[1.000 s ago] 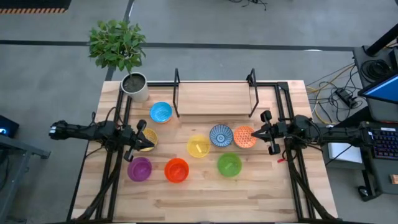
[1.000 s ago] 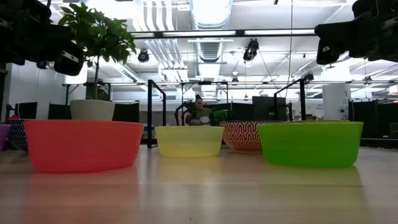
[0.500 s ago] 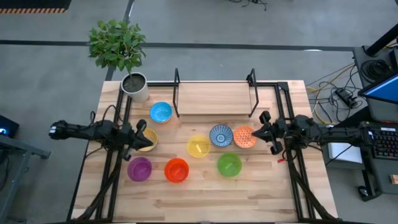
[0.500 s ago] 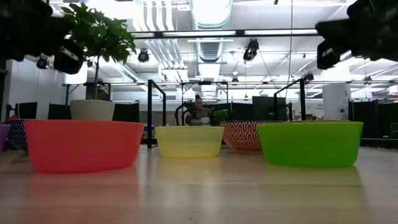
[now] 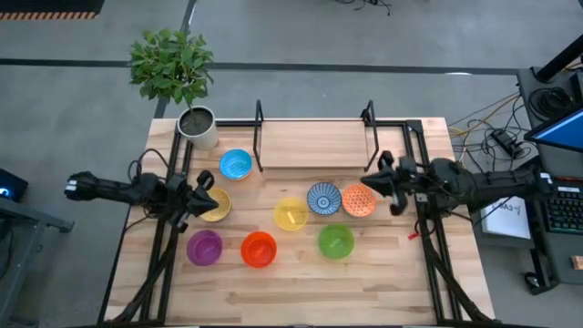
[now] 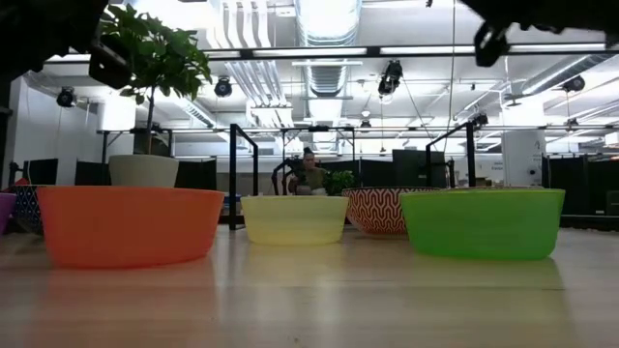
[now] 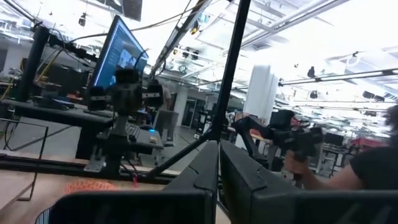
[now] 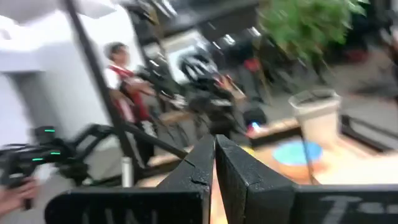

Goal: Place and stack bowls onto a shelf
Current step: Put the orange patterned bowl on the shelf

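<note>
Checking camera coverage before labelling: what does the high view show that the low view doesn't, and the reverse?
Only the high view shows the empty shelf's plank, the light blue bowl, the blue-white bowl, the mustard bowl, and both tools in full: left by the mustard bowl, right by the orange patterned bowl.

Only the low view shows the room behind, with a seated person.

Both show the orange-red bowl, yellow bowl, green bowl and plant pot.

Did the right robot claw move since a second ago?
Yes. In the high view the right gripper has shifted toward the shelf, and now sits over the orange patterned bowl.
</note>
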Controlling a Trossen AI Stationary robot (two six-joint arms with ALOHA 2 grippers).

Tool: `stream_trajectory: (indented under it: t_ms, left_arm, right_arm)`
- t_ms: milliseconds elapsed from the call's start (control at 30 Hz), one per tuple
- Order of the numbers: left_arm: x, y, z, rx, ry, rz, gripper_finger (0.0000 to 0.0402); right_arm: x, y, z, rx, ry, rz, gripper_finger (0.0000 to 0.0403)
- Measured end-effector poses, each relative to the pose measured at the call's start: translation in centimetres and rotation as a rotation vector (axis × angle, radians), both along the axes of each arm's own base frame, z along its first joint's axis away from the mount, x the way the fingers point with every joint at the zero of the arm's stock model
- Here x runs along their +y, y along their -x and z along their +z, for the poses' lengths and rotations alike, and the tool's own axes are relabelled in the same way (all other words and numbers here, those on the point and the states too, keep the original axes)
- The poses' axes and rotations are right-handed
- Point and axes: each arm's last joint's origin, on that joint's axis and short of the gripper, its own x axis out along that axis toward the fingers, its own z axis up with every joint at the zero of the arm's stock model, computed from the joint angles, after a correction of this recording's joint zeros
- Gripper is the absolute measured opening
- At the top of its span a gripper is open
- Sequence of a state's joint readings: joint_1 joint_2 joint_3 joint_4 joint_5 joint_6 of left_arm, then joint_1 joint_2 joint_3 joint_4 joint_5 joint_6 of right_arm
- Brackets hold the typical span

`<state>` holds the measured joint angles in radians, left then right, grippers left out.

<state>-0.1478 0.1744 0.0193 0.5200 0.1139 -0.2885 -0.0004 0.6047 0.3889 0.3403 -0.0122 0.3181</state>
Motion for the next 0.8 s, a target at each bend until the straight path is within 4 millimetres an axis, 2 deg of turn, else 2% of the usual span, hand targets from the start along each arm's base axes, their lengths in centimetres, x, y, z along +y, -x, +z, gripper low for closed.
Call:
stream_trajectory:
  t_ms: [167, 233, 333, 500, 633, 800]
  left_arm:
    - [-0.1, -0.6, 0.0, 0.018, 0.038, -0.015, 0.0]
    - [-0.1, -0.9, 0.0, 0.007, 0.024, -0.009, 0.0]
    - [-0.2, -1.3, 0.2, -0.024, -0.01, 0.007, 0.0]
    - [-0.2, -1.8, 0.7, -0.036, -0.009, 0.046, 0.0]
    - [-0.2, -2.3, 1.4, -0.004, 0.083, 0.011, 0.0]
    - [-0.3, -3.0, 2.2, 0.001, 0.055, 0.021, 0.0]
  right_arm:
    - [0.0, -2.6, 3.0, 0.181, -0.024, -0.015, 0.0009]
    - [0.0, -3.6, 3.6, 0.287, -0.031, -0.013, 0.0009]
    - [0.0, -4.8, 5.5, 0.378, -0.04, -0.016, 0.0009]
    - [0.0, -6.3, 6.1, 0.658, -0.109, -0.043, 0.0009]
    - [0.0, -6.9, 6.4, 0.893, -0.184, -0.091, 0.0009]
    - [0.0, -7.0, 5.1, 1.275, -0.298, -0.218, 0.0009]
